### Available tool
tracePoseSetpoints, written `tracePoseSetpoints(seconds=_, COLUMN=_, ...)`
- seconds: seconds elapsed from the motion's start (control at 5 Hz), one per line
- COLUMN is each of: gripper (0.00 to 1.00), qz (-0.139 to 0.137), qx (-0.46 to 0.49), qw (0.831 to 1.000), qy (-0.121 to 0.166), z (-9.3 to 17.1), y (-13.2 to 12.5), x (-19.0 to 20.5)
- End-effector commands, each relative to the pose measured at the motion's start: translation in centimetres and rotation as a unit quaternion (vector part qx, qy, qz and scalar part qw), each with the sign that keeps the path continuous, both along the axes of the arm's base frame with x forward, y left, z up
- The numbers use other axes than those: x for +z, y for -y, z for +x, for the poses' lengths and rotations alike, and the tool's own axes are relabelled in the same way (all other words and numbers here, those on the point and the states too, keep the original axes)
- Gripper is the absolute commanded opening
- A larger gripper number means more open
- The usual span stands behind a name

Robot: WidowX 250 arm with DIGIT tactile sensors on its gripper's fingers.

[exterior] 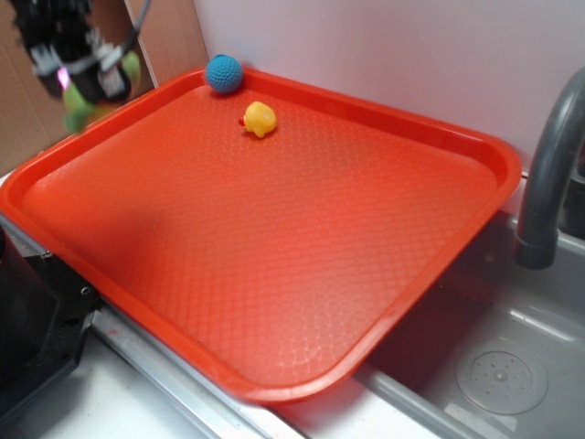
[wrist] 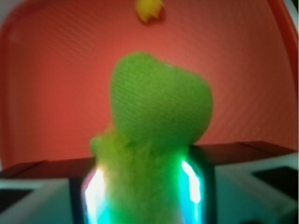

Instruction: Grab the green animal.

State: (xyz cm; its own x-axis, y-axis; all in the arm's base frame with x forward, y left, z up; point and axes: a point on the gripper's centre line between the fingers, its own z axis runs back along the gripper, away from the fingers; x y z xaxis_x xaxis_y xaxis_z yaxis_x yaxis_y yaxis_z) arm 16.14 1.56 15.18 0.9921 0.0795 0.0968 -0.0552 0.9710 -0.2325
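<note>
The green animal [wrist: 159, 116], a fuzzy yellow-green plush, fills the middle of the wrist view, pinched between my two lit fingers [wrist: 96, 193]. In the exterior view it shows as blurred green bits [exterior: 80, 108] under my gripper [exterior: 78, 69] at the top left, lifted above the far left edge of the orange tray [exterior: 274, 238]. The gripper is shut on the plush and is blurred.
A blue crocheted ball [exterior: 223, 73] lies at the tray's back rim. A yellow rubber duck [exterior: 260, 119] lies just in front of it; it also shows in the wrist view [wrist: 149, 9]. A grey faucet [exterior: 548, 174] stands at right above a sink [exterior: 494, 366].
</note>
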Motion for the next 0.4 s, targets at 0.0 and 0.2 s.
tracePoseSetpoints(seconds=0.0, gripper=0.00, qz=0.068, qx=-0.035, qw=0.997, qy=0.011, z=-0.85, y=0.63, x=7.01)
tracePoseSetpoints(seconds=0.2, gripper=0.00, qz=0.068, qx=-0.031, qw=0.997, qy=0.021, z=-0.81, y=0.15, x=7.83)
